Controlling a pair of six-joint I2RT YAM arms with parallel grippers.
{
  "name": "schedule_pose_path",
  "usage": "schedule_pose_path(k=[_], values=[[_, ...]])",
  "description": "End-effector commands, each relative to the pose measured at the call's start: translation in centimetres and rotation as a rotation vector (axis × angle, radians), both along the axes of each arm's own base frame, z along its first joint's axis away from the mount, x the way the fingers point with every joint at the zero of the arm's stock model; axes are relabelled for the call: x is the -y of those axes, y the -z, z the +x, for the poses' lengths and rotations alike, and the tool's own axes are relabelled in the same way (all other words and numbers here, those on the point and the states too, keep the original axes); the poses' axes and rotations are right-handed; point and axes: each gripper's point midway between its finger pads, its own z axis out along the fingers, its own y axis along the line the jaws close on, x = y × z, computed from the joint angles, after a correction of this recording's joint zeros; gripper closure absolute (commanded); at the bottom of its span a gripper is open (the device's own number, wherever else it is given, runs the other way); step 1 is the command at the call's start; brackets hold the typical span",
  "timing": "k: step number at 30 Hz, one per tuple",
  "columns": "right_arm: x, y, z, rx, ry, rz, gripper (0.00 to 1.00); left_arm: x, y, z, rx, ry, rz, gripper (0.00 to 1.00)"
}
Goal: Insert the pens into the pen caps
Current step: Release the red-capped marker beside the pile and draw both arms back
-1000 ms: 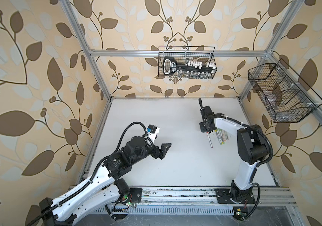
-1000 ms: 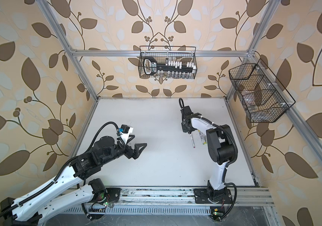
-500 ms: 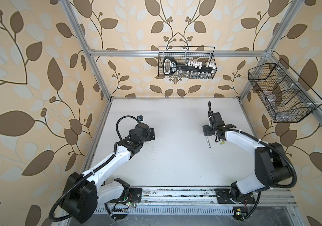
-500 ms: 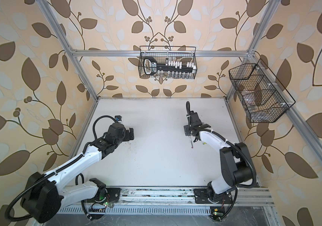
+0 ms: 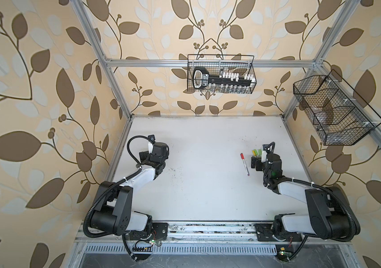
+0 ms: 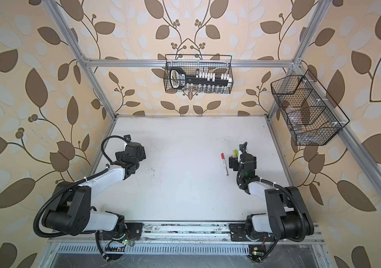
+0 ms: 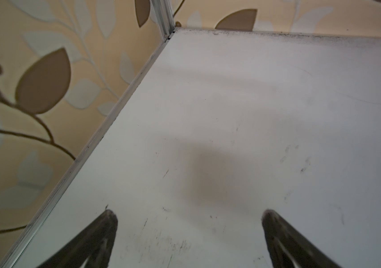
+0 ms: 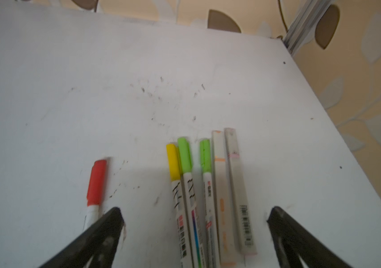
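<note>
**All six look capped – R arm shd clear off clean**

Right gripper (image 8: 195,208) hangs over a row of five pens (image 8: 208,197) near the table's (image 8: 69,69) right edge, fingers (image 8: 101,236) wide apart, nothing btwn. Left gripper (image 7: 189,211) spread too, over bare table by the left edge. Seems done: lift straight up w/o brushing the row. Count: 6 pens, all capped – 1 yellow cap (image 8: 173,162), 2 lime green caps (image 8: 185,154), 2 pale grey markers (image 8: 236,176), plus red-capped pen (image 8: 96,183) apart, toward centre. No loose caps seen.

Scuffed white table (image 5: 208,197), a red-capped pen (image 5: 244,164) apart from a row of five capped pens (image 8: 208,197).
</note>
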Motion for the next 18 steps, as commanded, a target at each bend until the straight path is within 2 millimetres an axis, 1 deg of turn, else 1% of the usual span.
schedule_pose_path(k=[1,2,5,6,8,10,12,13,14,15,16,18], values=[[-0.4,-2.5,1.5,0.109,-0.054,0.095,0.0,-1.6,-1.3,0.9,0.079,-0.028,0.077,0.01],[-0.4,-2.4,1.5,0.108,-0.058,0.106,0.0,-2.3,-0.9,1.0,0.079,-0.049,0.076,0.01],[-0.7,-2.5,1.4,0.115,-0.078,0.107,0.0,-4.6,2.3,0.9,0.1,-0.096,-0.03,0.01],[-1.0,-2.8,1.3,0.131,-0.082,0.086,0.0,-4.9,2.7,1.1,0.113,-0.083,-0.049,0.01],[-1.6,-3.1,0.5,0.164,-0.074,0.036,0.0,-4.4,2.8,1.1,0.094,-0.044,-0.09,0.01],[-1.3,-3.4,-0.3,0.209,-0.064,0.032,0.0,-3.6,2.9,1.3,0.104,0.013,-0.099,0.01],[-1.2,-2.5,-1.3,0.247,-0.078,0.058,0.0,-2.1,3.1,1.3,0.137,0.114,-0.119,0.01],[-1.6,-3.3,-1.5,0.307,-0.097,0.05,0.0,-1.6,3.2,1.1,0.158,0.148,-0.122,0.01],[-1.3,-2.6,-1.6,0.245,-0.081,0.049,0.0,-1.4,3.4,1.0,0.189,0.164,-0.117,0.01],[-0.9,-2.7,-1.5,0.265,-0.06,0.059,0.0,-1.5,3.3,0.9,0.221,0.164,-0.107,0.01],[-0.6,-3.0,-1.3,0.281,-0.045,0.061,0.0,-1.6,3.7,0.8,0.196,0.157,-0.109,0.01],[-0.5,-2.8,-1.6,0.256,-0.037,0.064,0.0,-1.6,3.6,0.8,0.17,0.148,-0.12,0.01]])
